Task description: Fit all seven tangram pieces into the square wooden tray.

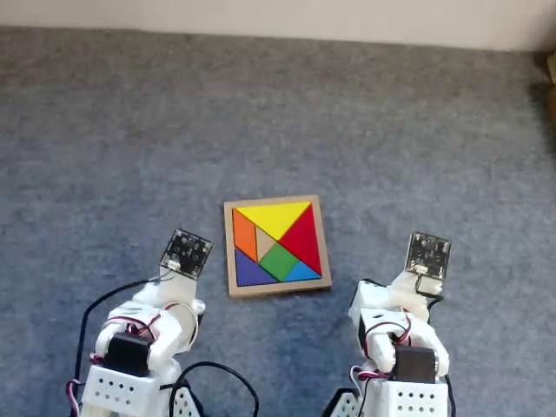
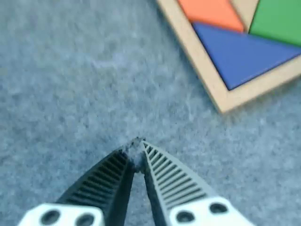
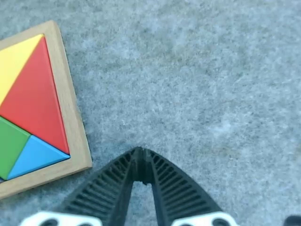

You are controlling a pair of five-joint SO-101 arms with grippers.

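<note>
- the tabletop [image 1: 104,130] is covered all over in a grey, fuzzy, carpet-like fabric; a strip of pale wall [image 1: 261,17] runs along the far edge
- the square wooden tray [image 1: 229,252] lies flat on the fabric roughly mid-table, between the two arms and a bit farther out than them; it's turned slightly off square to the wall line
- all seven pieces sit inside it and fill the square: big yellow triangle [image 1: 272,217] along the far side; big red triangle [image 1: 302,241] on the right side; orange parallelogram [image 1: 244,236] on the left side; small tan triangle [image 1: 264,243] in the middle, right against the orange one; green square [image 1: 278,259] just nearer than centre; dark blue triangle [image 1: 249,272] in the near-left corner; light blue triangle [image 1: 301,271] in the near-right corner
- the left arm [image 1: 148,334] sits at the near edge, left of the tray; the left jaws are clenched, tips meeting, with nothing between them; they point at bare fabric near the tray's near-left corner, apart from the wood; can't tell if the tips actually touch the fabric
- the right arm [image 1: 401,339] sits at the near edge on the other side; the right jaws are pressed together too and hold nothing; they're over bare fabric near the tray's near-right corner, not touching it
</note>
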